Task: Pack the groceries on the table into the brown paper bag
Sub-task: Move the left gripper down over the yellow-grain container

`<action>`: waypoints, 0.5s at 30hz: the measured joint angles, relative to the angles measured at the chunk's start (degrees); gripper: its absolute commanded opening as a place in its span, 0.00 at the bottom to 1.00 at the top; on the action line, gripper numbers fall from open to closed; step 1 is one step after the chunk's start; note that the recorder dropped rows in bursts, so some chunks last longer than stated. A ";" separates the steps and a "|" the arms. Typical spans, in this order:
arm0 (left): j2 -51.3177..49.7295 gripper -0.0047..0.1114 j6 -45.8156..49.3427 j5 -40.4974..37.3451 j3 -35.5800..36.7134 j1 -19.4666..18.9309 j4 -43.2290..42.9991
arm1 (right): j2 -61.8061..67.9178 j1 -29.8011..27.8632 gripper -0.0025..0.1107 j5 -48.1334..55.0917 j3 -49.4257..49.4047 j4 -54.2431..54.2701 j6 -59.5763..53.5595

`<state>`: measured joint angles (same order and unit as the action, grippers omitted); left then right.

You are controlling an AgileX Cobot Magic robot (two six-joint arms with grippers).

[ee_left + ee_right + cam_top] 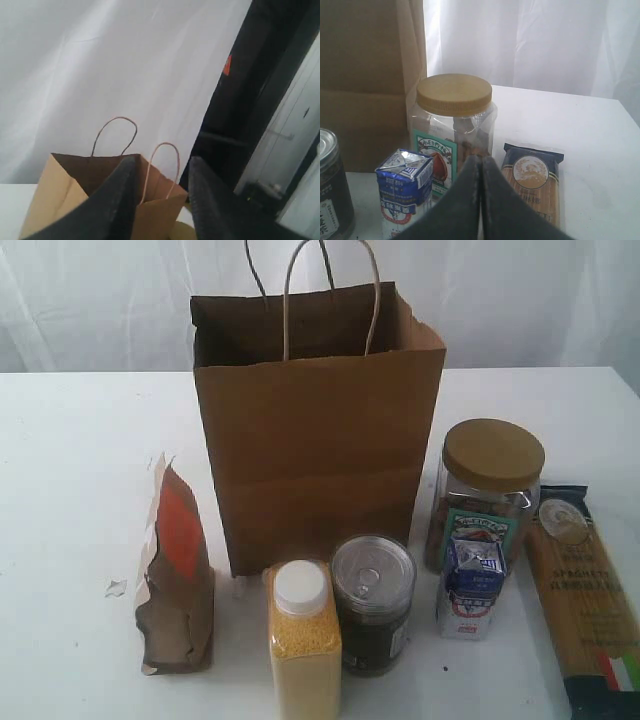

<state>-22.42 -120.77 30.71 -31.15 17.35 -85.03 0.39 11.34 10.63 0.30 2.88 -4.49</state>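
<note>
The brown paper bag (320, 450) stands upright and open at the middle of the table (80, 470). In front of it stand a brown pouch (178, 580), a yellow-grain bottle (303, 640), a dark jar (372, 605), a blue-white carton (471, 585) and a tan-lidded jar (488, 490). A spaghetti packet (585, 605) lies flat at the right. Neither gripper shows in the exterior view. My left gripper (162, 164) is partly shut and empty, raised level with the bag's (55, 200) mouth. My right gripper (480, 159) is shut on nothing, low before the jar (454, 110), carton (402, 190) and spaghetti packet (532, 185).
A white curtain hangs behind the table. A small white bit (116, 588) lies left of the pouch. The dark jar (332, 185) stands beside the carton. A dark frame (260, 75) stands beyond the bag in the left wrist view.
</note>
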 measured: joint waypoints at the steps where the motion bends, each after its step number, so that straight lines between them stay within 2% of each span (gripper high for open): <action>1: -3.14 0.38 -0.14 0.61 -2.82 0.00 -4.75 | 0.00 0.00 0.02 0.00 0.00 0.00 0.00; 4: -12.24 0.38 -0.12 1.75 -8.08 0.00 -12.09 | 0.00 0.00 0.02 0.00 0.00 0.00 0.00; 11: -26.85 0.38 -0.17 8.20 -12.38 0.00 -13.89 | 0.00 0.00 0.02 0.00 0.00 0.00 0.00; 15: -32.68 0.38 0.50 9.34 -13.12 0.00 -14.02 | 0.00 0.00 0.02 0.00 0.00 0.00 0.00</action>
<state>-55.09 -120.27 40.04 -44.27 17.35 -99.05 0.39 11.34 10.63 0.30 2.88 -4.49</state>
